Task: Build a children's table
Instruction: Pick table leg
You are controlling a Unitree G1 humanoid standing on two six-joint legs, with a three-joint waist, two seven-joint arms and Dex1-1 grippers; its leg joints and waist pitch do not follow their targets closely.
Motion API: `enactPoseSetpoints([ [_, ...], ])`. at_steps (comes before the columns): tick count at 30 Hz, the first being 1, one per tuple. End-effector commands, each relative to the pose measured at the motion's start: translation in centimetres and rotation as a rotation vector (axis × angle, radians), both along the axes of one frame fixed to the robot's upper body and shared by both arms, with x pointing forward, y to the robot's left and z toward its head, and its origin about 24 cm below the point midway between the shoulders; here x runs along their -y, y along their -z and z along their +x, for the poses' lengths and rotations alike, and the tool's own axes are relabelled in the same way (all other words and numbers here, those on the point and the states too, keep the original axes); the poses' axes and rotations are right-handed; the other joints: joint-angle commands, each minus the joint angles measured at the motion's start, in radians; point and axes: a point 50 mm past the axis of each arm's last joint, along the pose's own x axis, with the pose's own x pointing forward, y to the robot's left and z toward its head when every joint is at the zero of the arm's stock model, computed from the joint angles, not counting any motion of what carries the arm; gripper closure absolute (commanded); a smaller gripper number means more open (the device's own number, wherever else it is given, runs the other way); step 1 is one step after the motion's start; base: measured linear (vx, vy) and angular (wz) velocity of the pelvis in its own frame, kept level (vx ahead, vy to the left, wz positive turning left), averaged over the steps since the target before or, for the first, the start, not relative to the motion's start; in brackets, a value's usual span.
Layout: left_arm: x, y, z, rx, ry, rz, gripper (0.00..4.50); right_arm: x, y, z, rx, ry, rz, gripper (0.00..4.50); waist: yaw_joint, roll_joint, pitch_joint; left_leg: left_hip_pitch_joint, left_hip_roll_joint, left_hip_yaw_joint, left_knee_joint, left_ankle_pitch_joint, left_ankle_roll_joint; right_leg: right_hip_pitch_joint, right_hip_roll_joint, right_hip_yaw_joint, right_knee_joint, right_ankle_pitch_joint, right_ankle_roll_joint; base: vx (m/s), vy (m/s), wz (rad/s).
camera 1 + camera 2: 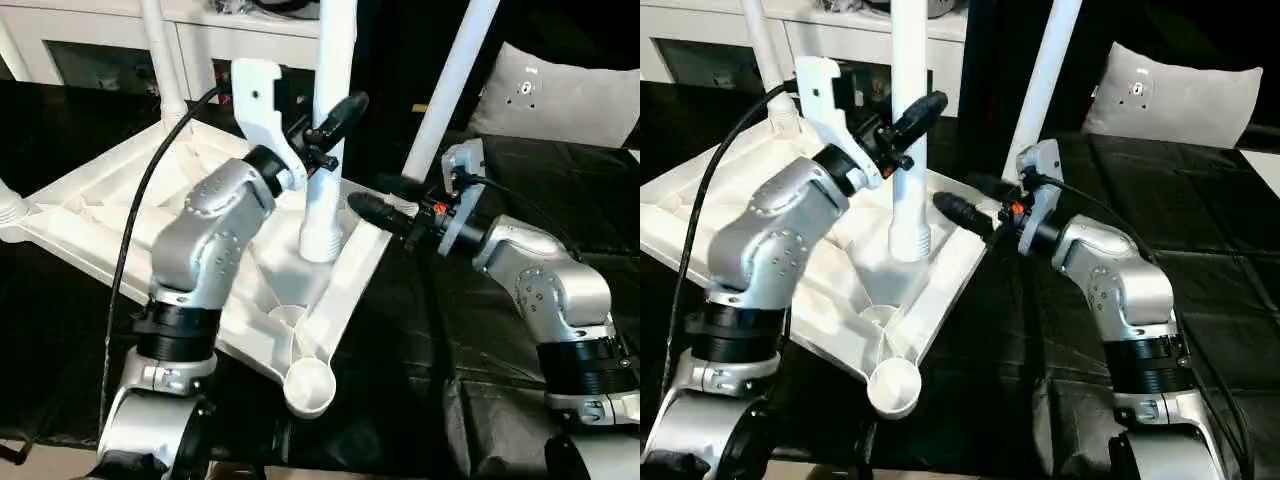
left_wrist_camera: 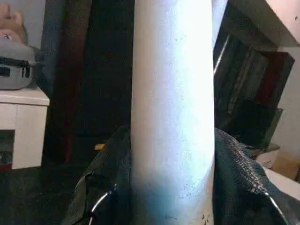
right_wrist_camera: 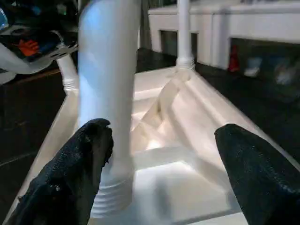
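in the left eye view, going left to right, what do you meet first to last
back leg → left pincer clamped on the upright leg → right pincer with fingers apart → slanted leg → grey cushion

Upturned white children's table [image 1: 120,215], legs up

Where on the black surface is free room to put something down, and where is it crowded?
Free: the black surface between the tabletop edge and the right arm, and the strip nearest the camera. Crowded: around the leg, where the left hand grips it and the open right hand waits beside it.
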Motion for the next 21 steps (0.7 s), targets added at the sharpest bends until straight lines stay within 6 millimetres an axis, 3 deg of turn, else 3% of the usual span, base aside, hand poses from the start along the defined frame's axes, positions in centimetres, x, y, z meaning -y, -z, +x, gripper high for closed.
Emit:
enactPoseSetpoints([
  [1, 0.6, -0.3, -0.3, 0.033, 0.002, 0.016, 2.69, -0.5, -0.2, -0.2, -0.024, -0.05, 0.023, 0.59, -0.001, -0.008, -0.078, 0.03, 0.058, -0.016, -0.071, -0.032, 0.026, 0.049, -0.085, 0.046, -0.065, 0.08, -0.235, 0.0, 0.0, 0.0],
  [9, 1.2, 0.0, -0.5, 0.059, 0.015, 0.053, 2.69, -2.3, 0.4, -0.4, -0.058, -0.111, 0.035, 0.59, -0.001, -0.006, -0.078, 0.031, 0.061, -0.017, -0.073, -0.039, 0.018, 0.046, -0.086, 0.045, -0.065, 0.075, -0.241, 0.0, 0.0, 0.0],
  [21, 2.6, 0.2, -1.3, 0.08, 0.08, 0.062, 2.69, -3.4, 1.2, 0.4, -0.114, -0.094, 0.042, 0.59, -0.001, -0.005, -0.077, 0.03, 0.06, -0.017, -0.076, -0.06, -0.001, 0.046, -0.088, 0.046, -0.068, 0.049, -0.233, 0.0, 0.0, 0.0],
])
